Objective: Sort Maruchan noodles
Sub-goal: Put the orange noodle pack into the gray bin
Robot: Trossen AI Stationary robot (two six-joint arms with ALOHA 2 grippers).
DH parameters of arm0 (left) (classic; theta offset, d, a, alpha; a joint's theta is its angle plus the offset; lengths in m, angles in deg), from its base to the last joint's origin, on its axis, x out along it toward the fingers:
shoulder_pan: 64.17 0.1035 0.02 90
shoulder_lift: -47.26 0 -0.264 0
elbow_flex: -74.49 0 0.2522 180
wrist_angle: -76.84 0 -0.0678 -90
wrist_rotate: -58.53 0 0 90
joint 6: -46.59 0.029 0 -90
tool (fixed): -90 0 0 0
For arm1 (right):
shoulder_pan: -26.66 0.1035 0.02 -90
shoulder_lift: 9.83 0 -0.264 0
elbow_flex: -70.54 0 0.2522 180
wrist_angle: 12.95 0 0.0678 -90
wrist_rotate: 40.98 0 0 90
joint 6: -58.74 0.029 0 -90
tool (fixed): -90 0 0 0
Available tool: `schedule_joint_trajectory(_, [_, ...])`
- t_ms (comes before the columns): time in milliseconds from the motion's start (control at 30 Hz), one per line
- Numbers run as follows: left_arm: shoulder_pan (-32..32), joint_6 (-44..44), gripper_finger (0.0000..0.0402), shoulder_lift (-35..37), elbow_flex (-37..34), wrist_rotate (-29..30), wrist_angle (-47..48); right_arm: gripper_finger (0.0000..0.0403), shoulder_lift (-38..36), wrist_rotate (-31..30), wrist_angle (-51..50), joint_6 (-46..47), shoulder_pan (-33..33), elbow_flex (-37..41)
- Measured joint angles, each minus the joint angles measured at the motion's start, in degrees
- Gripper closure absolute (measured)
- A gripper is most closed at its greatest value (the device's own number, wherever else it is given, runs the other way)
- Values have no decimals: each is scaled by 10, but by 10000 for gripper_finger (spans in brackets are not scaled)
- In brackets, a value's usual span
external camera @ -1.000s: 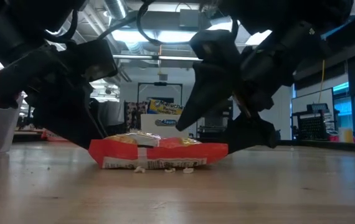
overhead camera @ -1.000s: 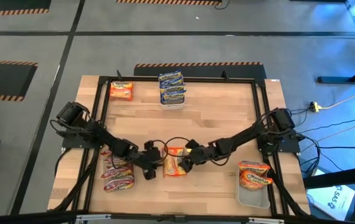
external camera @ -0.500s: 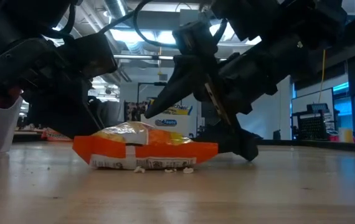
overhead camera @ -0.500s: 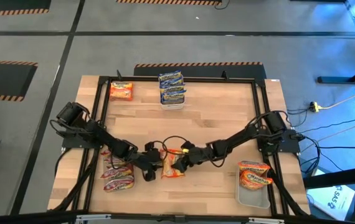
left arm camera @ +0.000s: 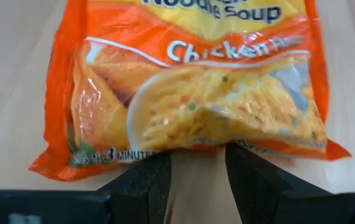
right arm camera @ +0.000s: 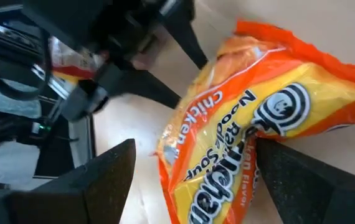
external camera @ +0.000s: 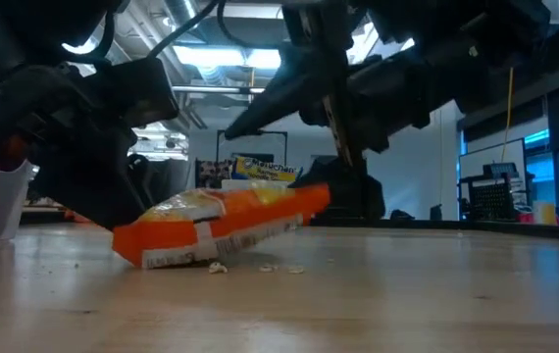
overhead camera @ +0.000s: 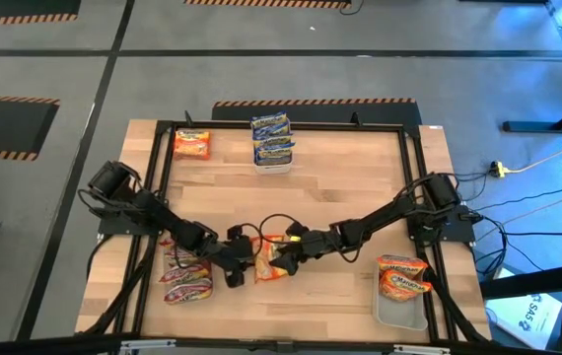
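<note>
An orange Maruchan noodles packet (overhead camera: 273,258) lies mid-table, between my two grippers. In the low view the orange packet (external camera: 223,218) is tilted. Its left end rests on the wood and its right end is raised. My left gripper (left arm camera: 197,167) is open, with its fingertips at the packet's left long edge. My right gripper (right arm camera: 193,152) stands wide open around the packet's right end. Blue packets (overhead camera: 272,140) sit at the far edge, red ones (overhead camera: 184,276) at the near left, and orange ones (overhead camera: 402,278) at the near right. My left gripper's fingertips (left arm camera: 146,177) meet the packet's left long edge (left arm camera: 196,148), coming slanting down from the table's left. Bare wood shows between the fingers, so nothing is pinched. My right gripper has one finger (right arm camera: 302,180) against the packet's right end (right arm camera: 261,140). It comes from the table's right, and that end sits raised off the wood.
A single orange packet (overhead camera: 191,144) lies at the far left corner. White tubs hold the blue stack and the near-right orange packets (overhead camera: 402,301). A black frame (overhead camera: 281,126) borders the wooden top. Noodle crumbs (external camera: 219,267) lie beside the packet.
My right gripper has tipped its fingers upward. The orange packet has slid a little toward the table's left. Its right end has then risen off the wood while its left end stayed down against my left gripper.
</note>
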Motion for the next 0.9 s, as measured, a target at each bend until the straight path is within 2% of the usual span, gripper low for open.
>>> schedule_joint_trajectory(300, [-9,-9,257,57,-2,-31,38,86,1,74,-24,5,0,0])
schedule_joint_trajectory(500, [-20,-4,257,104,-2,-1,34,86,-3,98,-81,34,0,-1])
schedule_joint_trajectory(633, [-16,25,257,90,-1,34,2,86,-4,83,-77,48,0,-2])
schedule_joint_trajectory(800, [1,34,257,41,0,26,-11,86,-4,18,-107,55,0,-2])
schedule_joint_trajectory(900, [5,29,257,18,0,22,-2,86,3,11,-104,75,0,-2])
